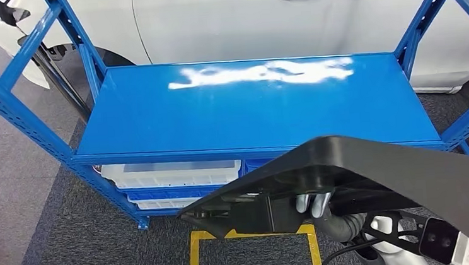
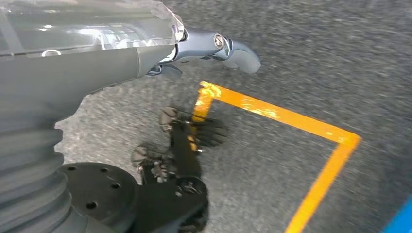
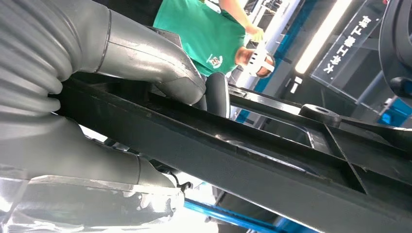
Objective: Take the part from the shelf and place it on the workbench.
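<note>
A large flat black plastic part [image 1: 380,165] with a curved rim hangs tilted in front of the blue rack's bare top [image 1: 255,105], low on the right in the head view. My right hand [image 1: 316,203] grips it from beneath; the right wrist view shows the thumb and fingers of this hand [image 3: 121,53] wrapped around a black rib of the part [image 3: 243,160]. My left hand [image 2: 145,53] hangs over the grey carpet, its fingers apart and holding nothing.
White bins [image 1: 172,172] sit on the rack's lower level. A white car [image 1: 241,11] stands behind the rack, whose blue uprights [image 1: 22,117] flank its top. Yellow floor tape [image 2: 272,114] marks a square beneath me. A person in a green shirt [image 3: 204,29] stands nearby.
</note>
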You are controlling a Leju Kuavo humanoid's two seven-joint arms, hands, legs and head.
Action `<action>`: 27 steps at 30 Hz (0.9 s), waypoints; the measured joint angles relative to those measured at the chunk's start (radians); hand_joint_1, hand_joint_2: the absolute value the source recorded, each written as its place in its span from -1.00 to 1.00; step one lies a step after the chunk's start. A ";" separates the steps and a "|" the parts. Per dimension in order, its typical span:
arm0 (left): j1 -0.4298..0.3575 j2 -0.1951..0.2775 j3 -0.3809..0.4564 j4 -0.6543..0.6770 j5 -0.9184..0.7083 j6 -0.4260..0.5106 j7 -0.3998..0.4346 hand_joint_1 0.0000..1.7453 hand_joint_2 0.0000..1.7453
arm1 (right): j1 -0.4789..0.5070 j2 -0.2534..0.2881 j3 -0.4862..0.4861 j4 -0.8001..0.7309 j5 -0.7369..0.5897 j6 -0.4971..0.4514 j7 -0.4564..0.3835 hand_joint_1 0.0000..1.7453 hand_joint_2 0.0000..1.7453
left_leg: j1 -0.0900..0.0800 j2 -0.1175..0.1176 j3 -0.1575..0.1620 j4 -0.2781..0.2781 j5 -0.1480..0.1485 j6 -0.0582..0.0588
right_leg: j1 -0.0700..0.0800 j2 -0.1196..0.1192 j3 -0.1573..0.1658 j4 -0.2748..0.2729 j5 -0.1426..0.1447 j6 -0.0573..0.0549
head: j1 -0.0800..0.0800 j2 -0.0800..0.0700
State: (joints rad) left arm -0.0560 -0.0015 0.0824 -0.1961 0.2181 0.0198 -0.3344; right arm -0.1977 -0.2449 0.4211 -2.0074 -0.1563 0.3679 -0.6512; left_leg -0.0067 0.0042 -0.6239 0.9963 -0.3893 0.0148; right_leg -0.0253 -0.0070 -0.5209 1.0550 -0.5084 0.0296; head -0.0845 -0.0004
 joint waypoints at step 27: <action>0.015 0.008 0.006 0.004 0.011 0.077 0.263 -1.00 1.00 | -0.005 0.000 -0.078 0.007 -0.020 0.070 0.000 1.00 1.00 | -0.001 -0.001 0.037 -0.020 -0.016 0.013 | 0.001 0.002 -0.147 0.224 -0.043 -0.003 | 0.000 0.000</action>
State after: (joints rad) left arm -0.0412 0.0060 0.0880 -0.1919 0.2289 0.0968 -0.0712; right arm -0.2025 -0.2453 0.3432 -2.0005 -0.1767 0.4381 -0.6512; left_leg -0.0079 0.0036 -0.5868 0.9762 -0.4056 0.0279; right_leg -0.0245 -0.0050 -0.6680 1.2794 -0.5516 0.0267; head -0.0847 -0.0004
